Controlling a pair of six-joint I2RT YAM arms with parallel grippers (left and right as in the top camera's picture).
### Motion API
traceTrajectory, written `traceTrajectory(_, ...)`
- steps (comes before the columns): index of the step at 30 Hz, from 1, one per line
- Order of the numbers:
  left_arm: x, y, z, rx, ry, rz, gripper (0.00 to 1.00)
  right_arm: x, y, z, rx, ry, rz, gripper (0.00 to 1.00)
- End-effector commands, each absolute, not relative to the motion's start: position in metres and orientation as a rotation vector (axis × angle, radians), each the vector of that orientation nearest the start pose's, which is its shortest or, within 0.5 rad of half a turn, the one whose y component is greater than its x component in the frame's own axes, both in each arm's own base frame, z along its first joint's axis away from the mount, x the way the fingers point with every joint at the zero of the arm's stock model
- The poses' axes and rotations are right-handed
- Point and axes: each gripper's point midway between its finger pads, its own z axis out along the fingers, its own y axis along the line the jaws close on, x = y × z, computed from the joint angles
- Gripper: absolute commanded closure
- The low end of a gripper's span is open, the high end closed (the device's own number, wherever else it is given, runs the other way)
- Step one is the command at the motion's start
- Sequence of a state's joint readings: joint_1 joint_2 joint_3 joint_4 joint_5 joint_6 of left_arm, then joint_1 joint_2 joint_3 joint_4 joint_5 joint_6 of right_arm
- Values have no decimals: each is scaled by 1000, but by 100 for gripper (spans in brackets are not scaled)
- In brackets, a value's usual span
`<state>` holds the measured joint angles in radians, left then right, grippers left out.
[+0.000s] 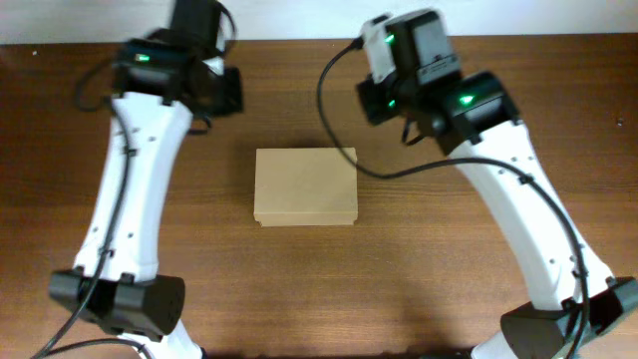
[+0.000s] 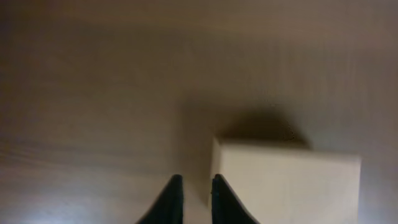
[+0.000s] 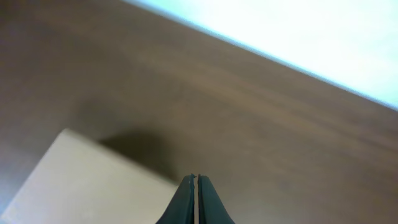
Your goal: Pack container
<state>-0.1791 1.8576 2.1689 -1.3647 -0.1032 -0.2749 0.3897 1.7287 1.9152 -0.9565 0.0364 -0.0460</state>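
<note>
The container is a plain brown cardboard box lying in the middle of the table with its lid down flat. In the left wrist view the container sits just right of my left gripper. That gripper's two dark fingers stand slightly apart with only tabletop between them, and the right finger is close to the box's near corner. My right gripper hovers over the table with its fingertips pressed together and nothing in them. In the right wrist view the container lies to its lower left.
Both arms reach in from the front, their wrists hanging over the back of the brown wooden table on either side of the box. The table's far edge borders a pale bright surface in the right wrist view.
</note>
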Motion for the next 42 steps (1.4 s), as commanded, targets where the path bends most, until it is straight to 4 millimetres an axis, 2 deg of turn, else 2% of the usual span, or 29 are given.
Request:
traceTrajectory(1, 430, -18, 333, -273, 2464, 69, 79, 452, 118, 350, -306, 2210, 17, 96)
traceTrajectory(4, 431, 4, 351, -334, 2405, 79, 72, 462, 76, 374, -161, 2168, -4, 96)
traceTrajectory(7, 430, 17, 358, -369, 2386, 89, 71, 463, 44, 396, -91, 2131, -1, 96)
traceTrajectory(10, 429, 25, 360, -391, 2377, 96, 66, 458, 32, 416, -74, 2095, 37, 96)
traceTrajectory(11, 429, 26, 360, -392, 2377, 97, 54, 456, 30, 424, -72, 2076, 44, 91)
traceTrajectory(12, 429, 25, 360, -391, 2378, 97, 37, 455, 28, 430, -67, 2062, 42, 76)
traceTrajectory(13, 429, 25, 359, -392, 2379, 96, 13, 454, 27, 435, -65, 2049, 40, 51)
traceTrajectory(14, 429, 25, 359, -392, 2380, 97, 0, 453, 26, 439, -64, 2040, 40, 35)
traceTrajectory(15, 428, 25, 359, -392, 2382, 97, 0, 453, 26, 441, -64, 2034, 40, 1)
traceTrajectory(42, 428, 25, 358, -391, 2384, 97, 0, 450, 26, 436, -65, 2057, 40, 1)
